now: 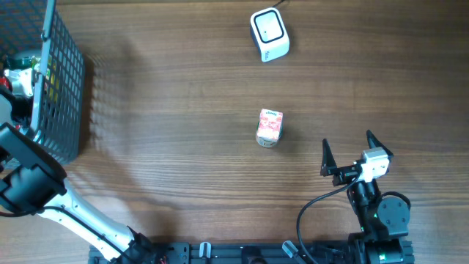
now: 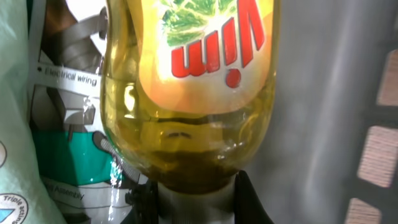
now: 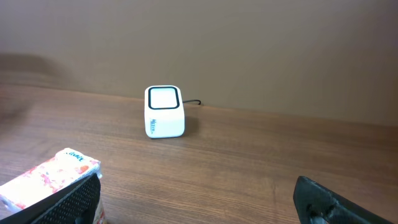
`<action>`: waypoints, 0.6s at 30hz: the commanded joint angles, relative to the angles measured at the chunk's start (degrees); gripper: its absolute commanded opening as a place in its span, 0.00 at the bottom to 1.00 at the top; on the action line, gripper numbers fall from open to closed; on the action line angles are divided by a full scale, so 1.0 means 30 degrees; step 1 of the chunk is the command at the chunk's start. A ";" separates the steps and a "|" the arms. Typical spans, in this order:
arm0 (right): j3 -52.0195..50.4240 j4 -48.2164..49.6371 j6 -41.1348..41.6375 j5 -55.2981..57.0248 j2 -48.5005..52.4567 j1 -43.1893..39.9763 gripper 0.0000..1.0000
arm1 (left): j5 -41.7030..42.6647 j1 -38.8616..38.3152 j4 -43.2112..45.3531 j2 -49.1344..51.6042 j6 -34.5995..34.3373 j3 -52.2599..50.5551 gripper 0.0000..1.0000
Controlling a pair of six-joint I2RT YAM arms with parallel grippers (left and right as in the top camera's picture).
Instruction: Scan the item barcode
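In the left wrist view a clear bottle of yellow liquid (image 2: 193, 93) with a "Vim" label fills the frame, its white cap pointing to the bottom of the frame. My left gripper (image 2: 196, 202) is shut on that cap, one dark finger on each side. In the overhead view the left arm (image 1: 26, 176) reaches into the wire basket (image 1: 62, 81), which hides the gripper. The white scanner (image 1: 270, 34) (image 3: 164, 111) stands at the far middle of the table. My right gripper (image 1: 347, 141) (image 3: 199, 205) is open and empty near the front right.
A small floral-printed pack (image 1: 270, 127) (image 3: 46, 177) lies mid-table, just left of my right gripper's left finger. Around the bottle the basket holds other packaged goods, among them a teal and white pack (image 2: 62, 155). The scanner's cable runs off the far edge.
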 commanded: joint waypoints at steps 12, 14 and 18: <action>-0.0022 0.0058 -0.0095 0.0182 -0.0117 -0.0058 1.00 | 0.1166 0.0124 0.1632 -0.7002 -0.3330 0.1064 0.04; -0.0022 0.0058 -0.0095 0.0182 -0.0117 -0.0058 1.00 | 0.1253 0.0124 0.1931 -0.7730 -0.3657 0.1064 0.04; -0.0022 0.0058 -0.0095 0.0182 -0.0117 -0.0058 1.00 | 0.1515 0.0117 0.2302 -0.9384 -0.3650 0.1064 0.04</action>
